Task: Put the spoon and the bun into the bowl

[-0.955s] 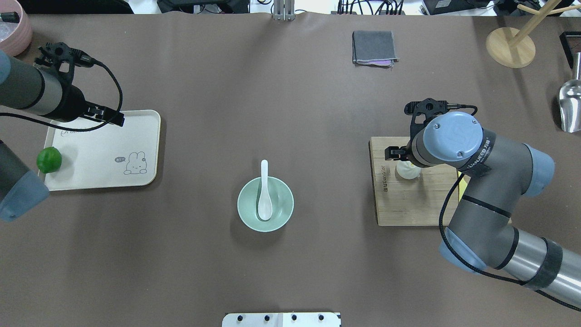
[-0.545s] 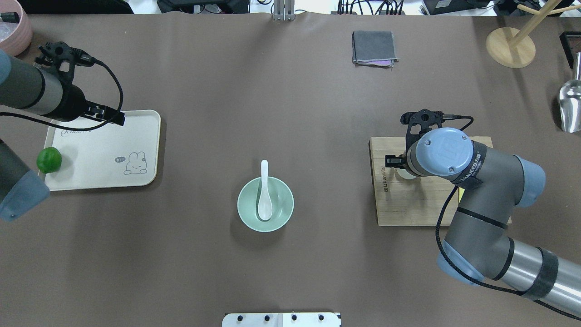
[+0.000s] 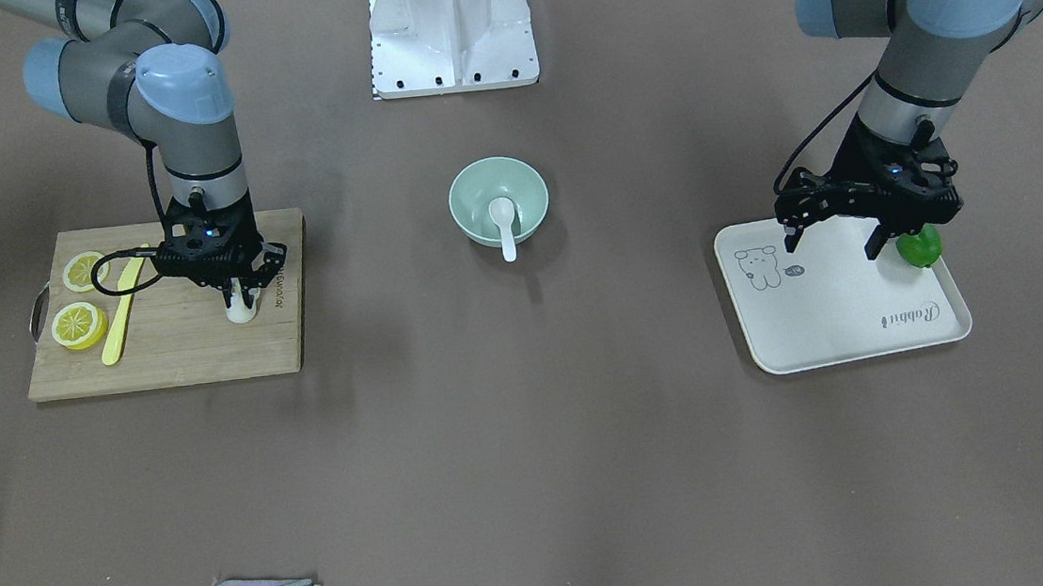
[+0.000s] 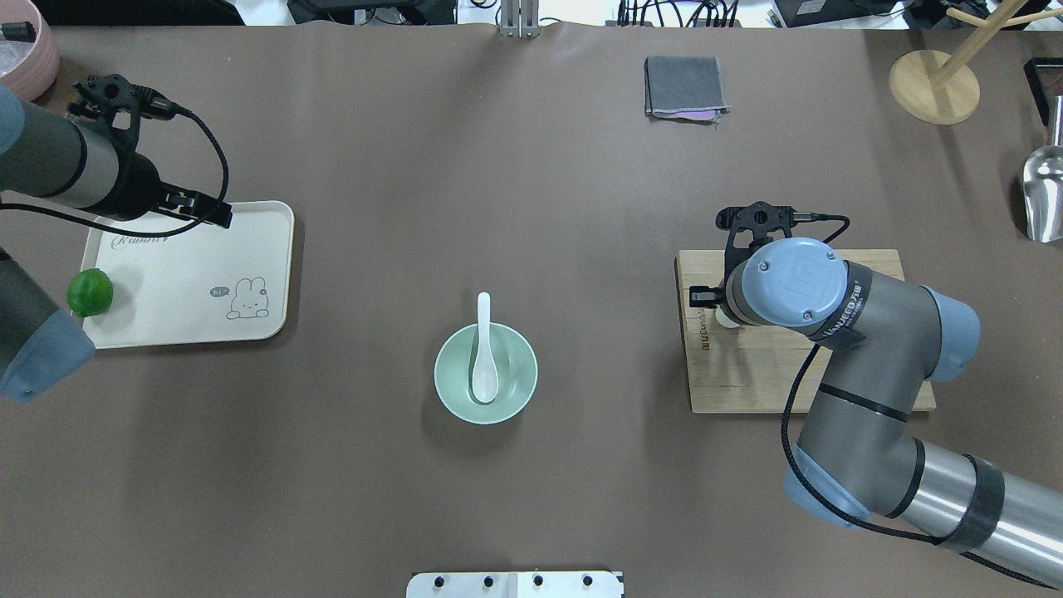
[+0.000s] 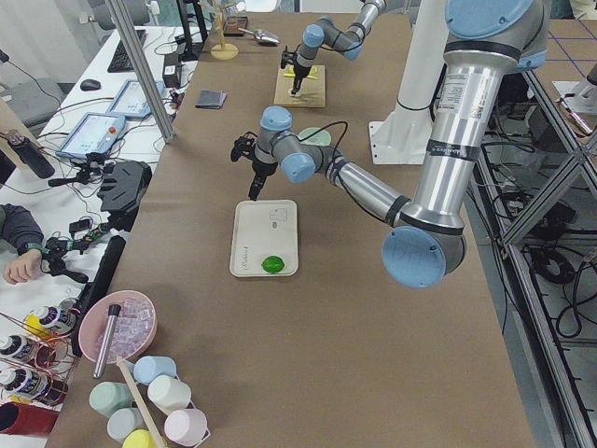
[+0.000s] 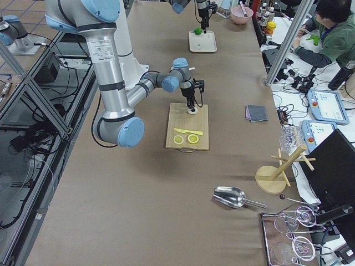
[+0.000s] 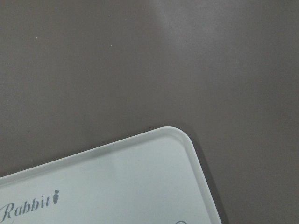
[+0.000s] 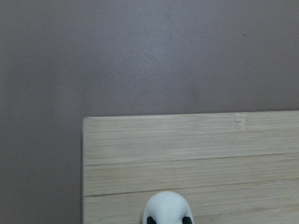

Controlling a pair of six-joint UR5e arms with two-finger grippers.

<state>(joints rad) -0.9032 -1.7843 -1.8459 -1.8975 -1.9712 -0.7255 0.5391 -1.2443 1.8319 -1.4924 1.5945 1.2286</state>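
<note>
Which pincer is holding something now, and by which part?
The right pincer grips the bun by its two opposite sides; the left pincer holds nothing.

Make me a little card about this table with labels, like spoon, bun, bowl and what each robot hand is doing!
spoon: lying in the bowl, handle sticking out over the rim
bun: on the wooden board, not in the bowl
right gripper: fingers down on either side of the bun; squeezing or not, unclear
left gripper: open, empty, over a corner of the tray
tray: holds a small green ball
left to do: bun into bowl
</note>
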